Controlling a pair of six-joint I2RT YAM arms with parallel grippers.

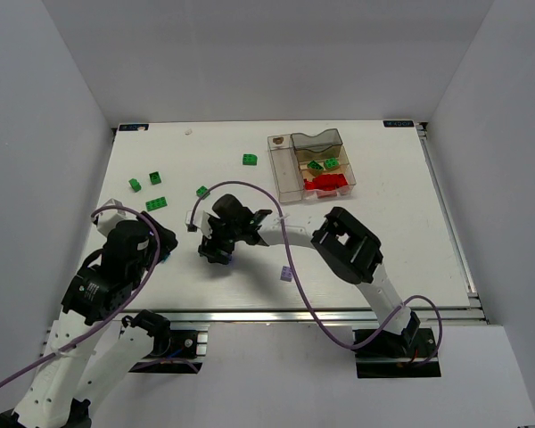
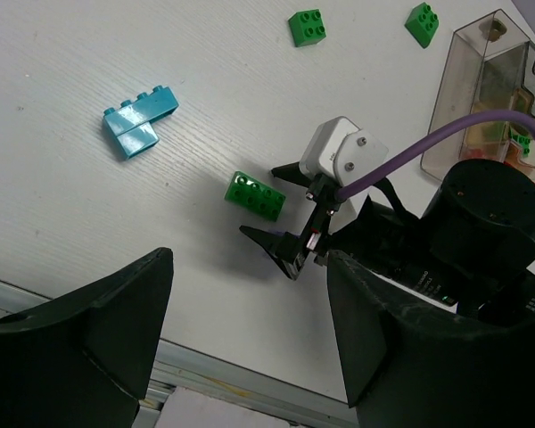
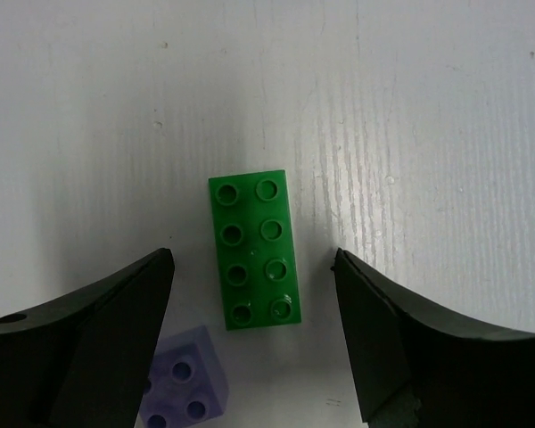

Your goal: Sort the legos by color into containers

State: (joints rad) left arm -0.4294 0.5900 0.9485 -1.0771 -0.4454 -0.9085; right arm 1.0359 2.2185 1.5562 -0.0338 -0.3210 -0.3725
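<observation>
My right gripper (image 1: 216, 250) is open and low over the table. It straddles a green two-by-four lego (image 3: 254, 251), one finger on each long side, without touching it. A lilac lego (image 3: 180, 390) lies by its left finger (image 3: 89, 348). The left wrist view shows the same green lego (image 2: 256, 194) between the right gripper's fingertips (image 2: 276, 242). My left gripper (image 2: 250, 348) is open and empty; it sits just left of the right one (image 1: 147, 241). A teal lego (image 2: 138, 119) lies beyond it. The containers (image 1: 285, 169) hold red legos (image 1: 326, 183) and green legos (image 1: 321, 164).
Loose green legos lie at the back left (image 1: 135, 185), (image 1: 155, 177), (image 1: 156, 203), near the middle (image 1: 201, 191) and by the containers (image 1: 250, 160). Another lilac lego (image 1: 286, 274) lies near the front edge. A purple cable (image 1: 290, 259) loops over the right arm.
</observation>
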